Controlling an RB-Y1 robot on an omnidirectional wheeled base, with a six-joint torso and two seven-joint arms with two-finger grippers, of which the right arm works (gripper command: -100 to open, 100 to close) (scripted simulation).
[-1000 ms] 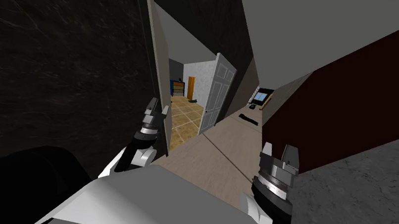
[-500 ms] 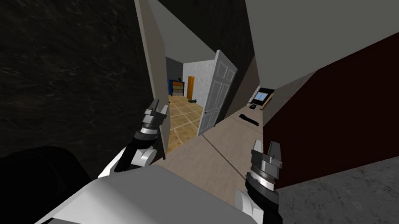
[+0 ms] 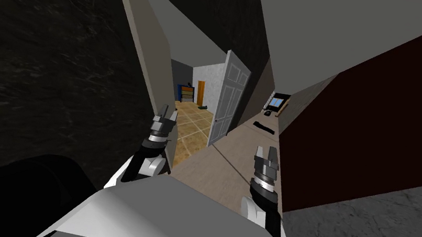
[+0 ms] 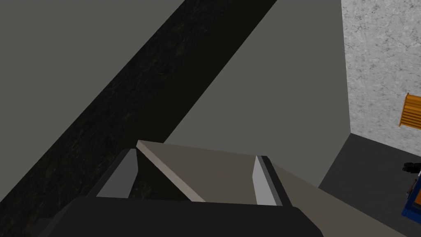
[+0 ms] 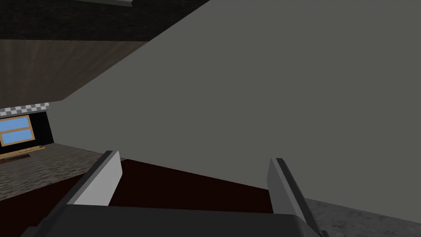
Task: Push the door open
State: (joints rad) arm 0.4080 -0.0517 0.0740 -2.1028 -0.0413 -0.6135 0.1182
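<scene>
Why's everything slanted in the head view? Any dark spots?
Head view: wide lens and camera roll slant the whole picture, and the door shares that slant; the left wall renders very dark, its texture faint. Left wrist view: beige panel evenly lit, no glare.

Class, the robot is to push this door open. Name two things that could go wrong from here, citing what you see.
1. The left gripper is near the beige panel's thin edge with fingers open; it may slip off or catch the edge.
2. The right gripper hangs near the dark red wall; turning could scrape it.
</scene>
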